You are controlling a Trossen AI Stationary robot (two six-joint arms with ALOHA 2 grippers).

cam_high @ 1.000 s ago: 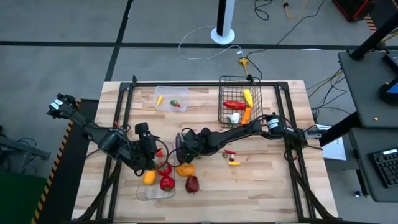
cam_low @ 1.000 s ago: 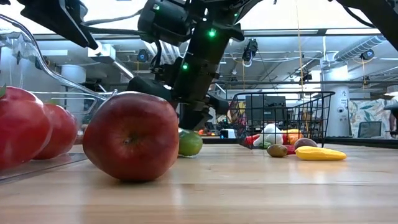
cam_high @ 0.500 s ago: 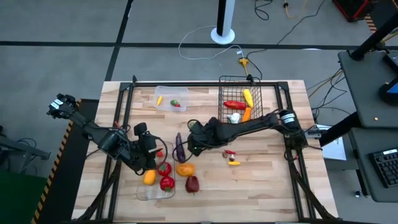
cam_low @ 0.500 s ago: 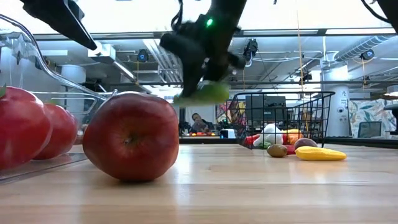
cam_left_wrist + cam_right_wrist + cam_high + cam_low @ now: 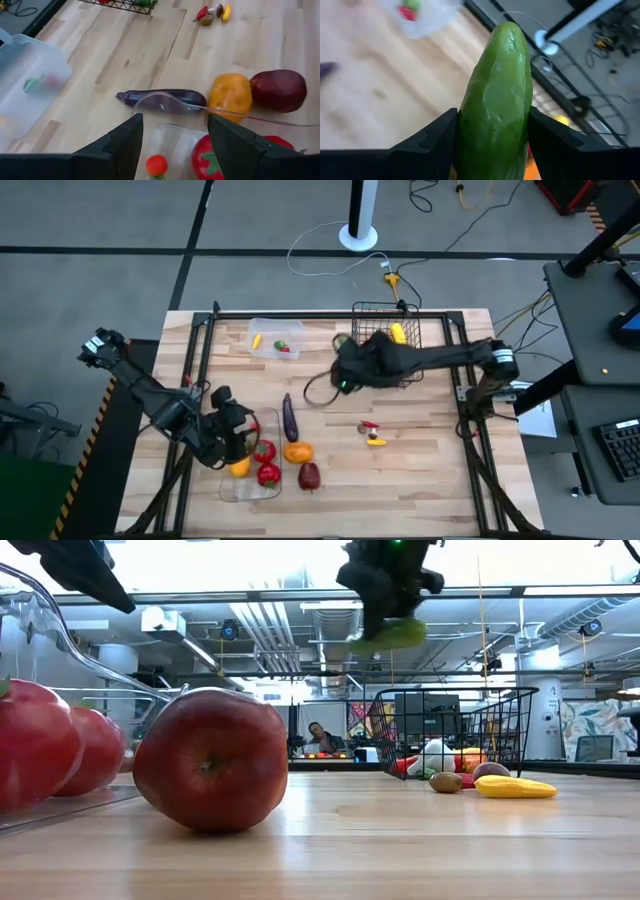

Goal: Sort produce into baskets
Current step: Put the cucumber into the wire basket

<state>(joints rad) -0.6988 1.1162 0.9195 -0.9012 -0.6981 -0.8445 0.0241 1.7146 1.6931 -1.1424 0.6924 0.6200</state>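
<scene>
Since the earlier frames the right gripper [image 5: 345,345] has risen off the tabletop with the green cucumber [image 5: 496,100] clamped between its fingers, now at the near-left corner of the black wire basket [image 5: 410,370]. Left gripper [image 5: 172,137] hangs open over the clear tray [image 5: 275,420], eggplant [image 5: 162,97] just ahead.

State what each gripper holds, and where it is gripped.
The right gripper clamps the green cucumber across its sides, one end protruding forward. The left gripper is open, holding nothing.
</scene>
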